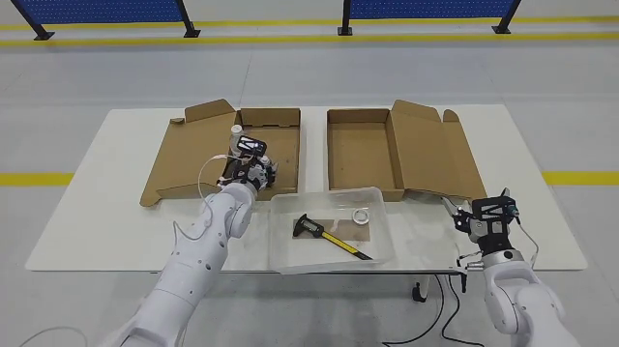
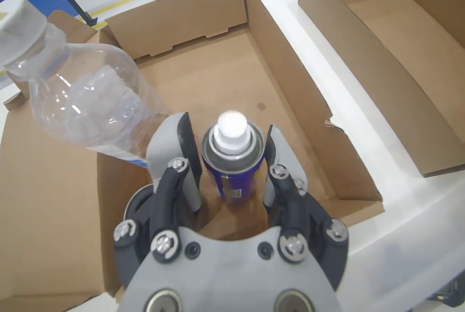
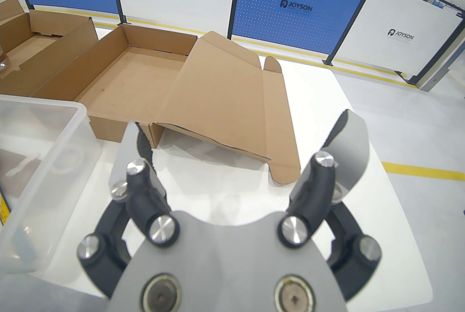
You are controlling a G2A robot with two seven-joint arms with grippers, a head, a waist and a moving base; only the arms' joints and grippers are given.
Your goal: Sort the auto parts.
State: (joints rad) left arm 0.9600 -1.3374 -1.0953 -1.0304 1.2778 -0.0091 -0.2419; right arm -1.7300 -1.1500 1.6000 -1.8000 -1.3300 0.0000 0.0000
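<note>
Top view, surface: a white surface (image 1: 97,221) carries two open cardboard boxes side by side, with a clear plastic bin (image 1: 290,255) just in front of the gap between them.
Top view, bin: a black-and-yellow caliper (image 1: 331,236) lies inside, and a white ring (image 1: 361,216) lies near it but apart.
Top view, my arms: my left end effector (image 1: 253,159) is over the left cardboard box (image 1: 285,130). My right end effector (image 1: 479,207) is over the surface, off the near corner of the right cardboard box (image 1: 358,154).
Left wrist view, spray can: a blue spray can (image 2: 232,168) with a white nozzle stands upright on the floor of the left cardboard box, framed by my left end effector.
Left wrist view, grasp: I am released from the spray can.
Left wrist view, bottle: a clear plastic bottle (image 2: 83,99) with a white cap is just beside my left end effector, at the box's side wall. Its base is hidden.
Right wrist view, grasp: my right end effector is released, spread wide, holding nothing.
Right wrist view, surroundings: the right cardboard box lies ahead with one flap folded out, and a corner of the clear plastic bin is near.
</note>
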